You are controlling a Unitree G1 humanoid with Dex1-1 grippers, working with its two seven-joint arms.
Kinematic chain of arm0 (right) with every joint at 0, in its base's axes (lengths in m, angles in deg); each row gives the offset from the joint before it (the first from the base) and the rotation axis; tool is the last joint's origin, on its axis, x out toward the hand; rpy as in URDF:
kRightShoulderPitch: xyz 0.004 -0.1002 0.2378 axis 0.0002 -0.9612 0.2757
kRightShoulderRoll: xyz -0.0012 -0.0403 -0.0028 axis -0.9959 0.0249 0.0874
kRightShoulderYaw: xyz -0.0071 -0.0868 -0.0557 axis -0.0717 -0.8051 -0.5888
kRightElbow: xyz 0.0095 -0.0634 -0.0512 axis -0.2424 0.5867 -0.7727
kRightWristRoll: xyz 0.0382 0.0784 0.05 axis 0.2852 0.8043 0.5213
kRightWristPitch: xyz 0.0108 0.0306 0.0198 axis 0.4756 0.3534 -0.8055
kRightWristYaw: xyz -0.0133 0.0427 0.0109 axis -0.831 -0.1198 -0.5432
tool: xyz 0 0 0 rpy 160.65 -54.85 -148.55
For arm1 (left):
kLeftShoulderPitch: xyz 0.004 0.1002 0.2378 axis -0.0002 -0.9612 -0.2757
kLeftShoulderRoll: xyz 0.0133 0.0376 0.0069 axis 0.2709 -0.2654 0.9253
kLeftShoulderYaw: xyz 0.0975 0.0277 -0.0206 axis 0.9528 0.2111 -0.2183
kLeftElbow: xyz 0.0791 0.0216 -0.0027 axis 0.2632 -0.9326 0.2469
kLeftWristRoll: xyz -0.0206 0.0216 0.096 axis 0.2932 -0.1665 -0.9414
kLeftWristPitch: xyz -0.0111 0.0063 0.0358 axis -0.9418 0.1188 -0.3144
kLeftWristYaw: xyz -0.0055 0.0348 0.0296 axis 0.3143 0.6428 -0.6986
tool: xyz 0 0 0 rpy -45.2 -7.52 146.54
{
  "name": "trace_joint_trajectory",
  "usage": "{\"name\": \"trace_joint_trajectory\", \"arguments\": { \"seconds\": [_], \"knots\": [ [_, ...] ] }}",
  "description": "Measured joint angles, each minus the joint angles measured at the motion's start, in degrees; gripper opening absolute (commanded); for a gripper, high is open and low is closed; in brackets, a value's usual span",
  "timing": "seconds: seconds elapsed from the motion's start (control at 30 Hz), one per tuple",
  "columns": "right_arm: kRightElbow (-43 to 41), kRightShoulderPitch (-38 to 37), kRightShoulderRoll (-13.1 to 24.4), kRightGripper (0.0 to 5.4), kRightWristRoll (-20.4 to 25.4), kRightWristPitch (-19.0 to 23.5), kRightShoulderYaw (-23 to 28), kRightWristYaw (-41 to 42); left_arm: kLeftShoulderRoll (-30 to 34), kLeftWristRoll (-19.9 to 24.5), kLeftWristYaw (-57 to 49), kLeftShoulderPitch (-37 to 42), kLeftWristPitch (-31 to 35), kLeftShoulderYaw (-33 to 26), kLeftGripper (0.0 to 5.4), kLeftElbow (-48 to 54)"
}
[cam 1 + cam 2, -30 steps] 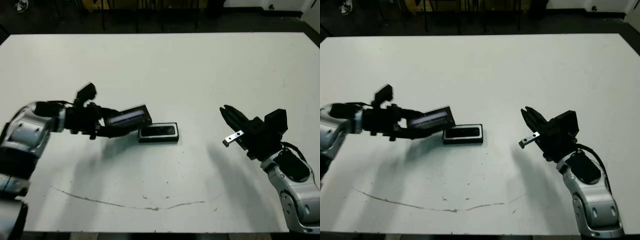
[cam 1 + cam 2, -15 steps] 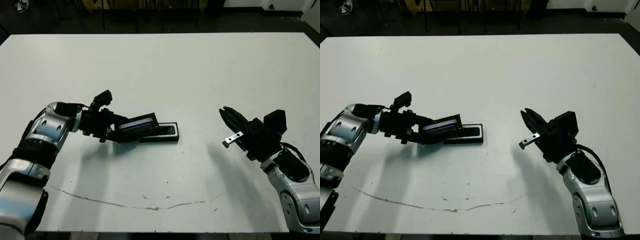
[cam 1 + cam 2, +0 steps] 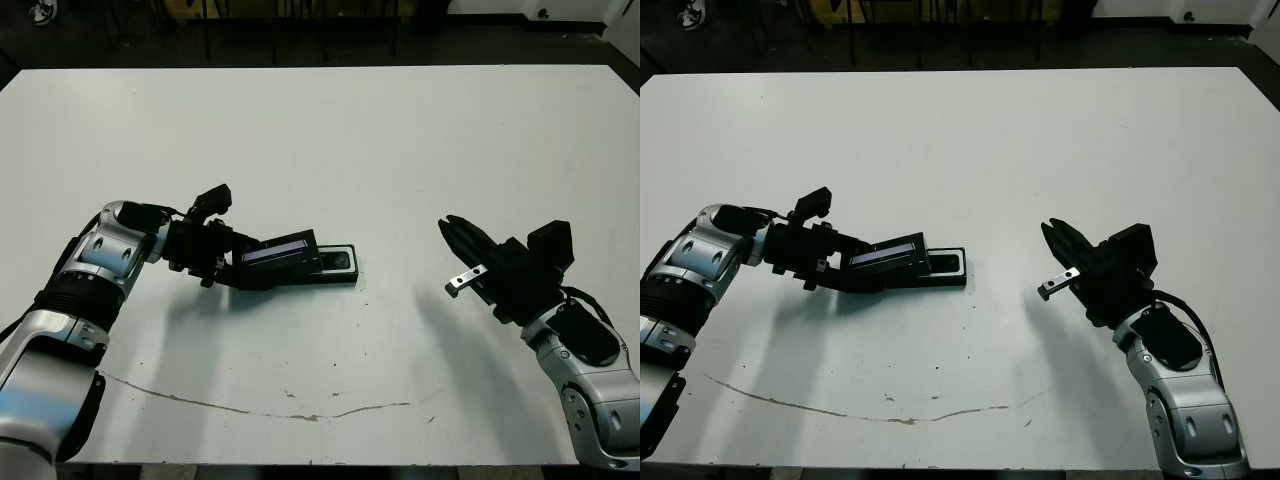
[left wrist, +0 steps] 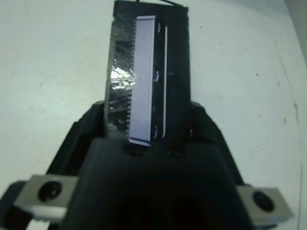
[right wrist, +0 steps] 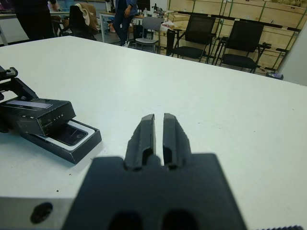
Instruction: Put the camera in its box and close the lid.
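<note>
The black box (image 3: 345,274) lies on the white table left of centre, and the camera (image 3: 338,260) rests inside it, only its right end showing. My left gripper (image 3: 243,266) is shut on the lid (image 3: 281,250), a black panel with a pale grey strip. The lid slants down over the left part of the box, its far end low. The left wrist view shows the lid (image 4: 148,76) clamped between my fingers. Well right of the box, my right gripper (image 3: 450,228) hovers shut and holds nothing. The right wrist view shows the box (image 5: 79,143) and the lid (image 5: 38,115) off to one side.
A thin dark scratch line (image 3: 250,405) runs across the table near its front edge. Chairs (image 5: 242,45) and a person (image 5: 125,14) stand beyond the far edge.
My left gripper has carried the lid down and to the right, from above the table beside the box to a low slant over its left part. The right arm has not moved.
</note>
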Motion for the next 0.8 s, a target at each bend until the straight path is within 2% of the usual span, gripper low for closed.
{"name": "trace_joint_trajectory", "arguments": {
  "seconds": [0.4, 0.8],
  "knots": [
    [-0.57, -0.27, 0.01, 0.00, -0.30, 0.89, -0.16, -0.25, 0.21, -0.23, -1.29, -0.34, 2.81, 0.53, 2.81, 3.39],
    [-1.15, -0.84, 0.03, 0.00, -0.06, 1.27, -0.15, -0.17, -6.03, -3.04, -4.86, 2.95, 1.31, 3.49, 2.81, -2.40]
  ]
}}
